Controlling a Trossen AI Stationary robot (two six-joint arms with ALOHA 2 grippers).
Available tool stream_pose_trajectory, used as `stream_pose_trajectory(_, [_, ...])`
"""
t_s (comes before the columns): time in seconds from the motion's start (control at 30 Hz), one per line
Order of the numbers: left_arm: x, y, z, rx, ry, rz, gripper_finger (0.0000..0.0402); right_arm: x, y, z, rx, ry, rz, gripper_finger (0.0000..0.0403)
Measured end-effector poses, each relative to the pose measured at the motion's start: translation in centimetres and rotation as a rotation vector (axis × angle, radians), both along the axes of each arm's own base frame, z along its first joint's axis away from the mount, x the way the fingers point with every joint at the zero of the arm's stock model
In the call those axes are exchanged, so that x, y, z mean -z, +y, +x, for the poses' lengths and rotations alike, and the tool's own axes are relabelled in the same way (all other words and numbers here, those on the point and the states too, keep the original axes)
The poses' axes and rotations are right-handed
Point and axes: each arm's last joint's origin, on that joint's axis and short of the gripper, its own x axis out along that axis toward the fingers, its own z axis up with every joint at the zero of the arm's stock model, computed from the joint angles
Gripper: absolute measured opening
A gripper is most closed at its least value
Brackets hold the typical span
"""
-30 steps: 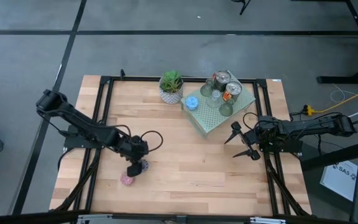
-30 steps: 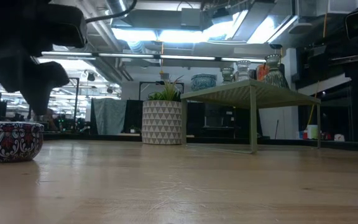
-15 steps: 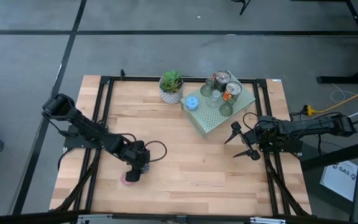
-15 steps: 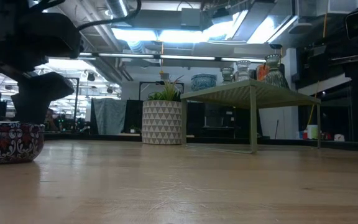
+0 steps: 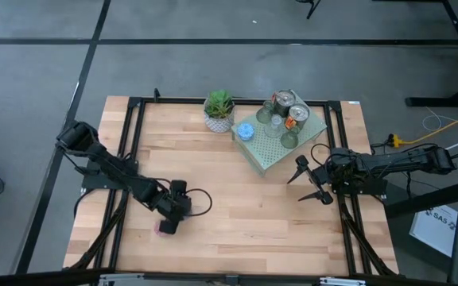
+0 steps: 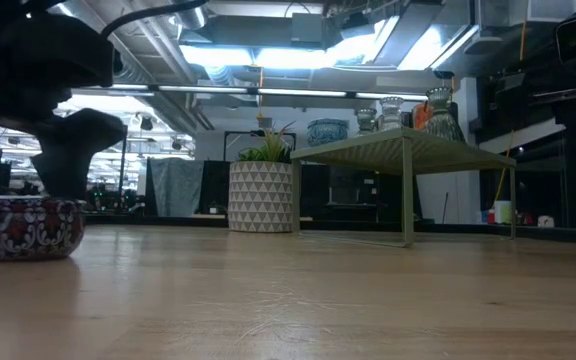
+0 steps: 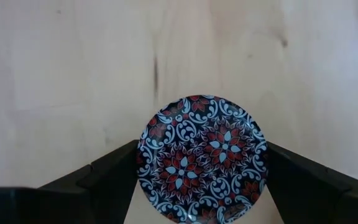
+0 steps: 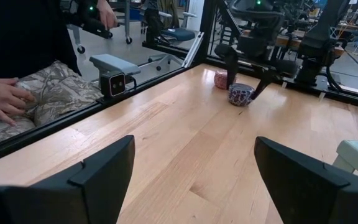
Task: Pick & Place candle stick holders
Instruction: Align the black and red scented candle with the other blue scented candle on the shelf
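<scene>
While it hangs low over the table's front-left part, the left gripper [image 7: 201,186] has its fingers spread to either side of the mosaic holder [image 7: 202,158], which sits on the wood with a pink holder [image 8: 221,79] just beside it. Farther right, the plant [image 5: 219,110] stands next to the green slab [image 5: 266,156] carrying the other holders [image 5: 282,117]. At the right edge, the right gripper [image 5: 312,181] waits with fingers parted, holding nothing.

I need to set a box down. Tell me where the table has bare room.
Bare wood lies between the left gripper over the mosaic holder and the right gripper, and along the front edge. The back is crowded: plant, perforated slab carrying holders.
</scene>
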Motion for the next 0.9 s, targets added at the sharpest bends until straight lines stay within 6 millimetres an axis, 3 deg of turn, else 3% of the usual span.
stream_pose_trajectory(0.37, [1.1,1.3,1.3,-0.035,0.017,0.04,0.0309,0.0,0.0,0.0,0.0,0.0,0.0,0.0332])
stream_pose_trajectory(0.9, [0.7,4.8,4.1,-0.072,-0.121,0.035,0.029,0.0,0.0,0.0,0.001,0.0,0.0,0.0332])
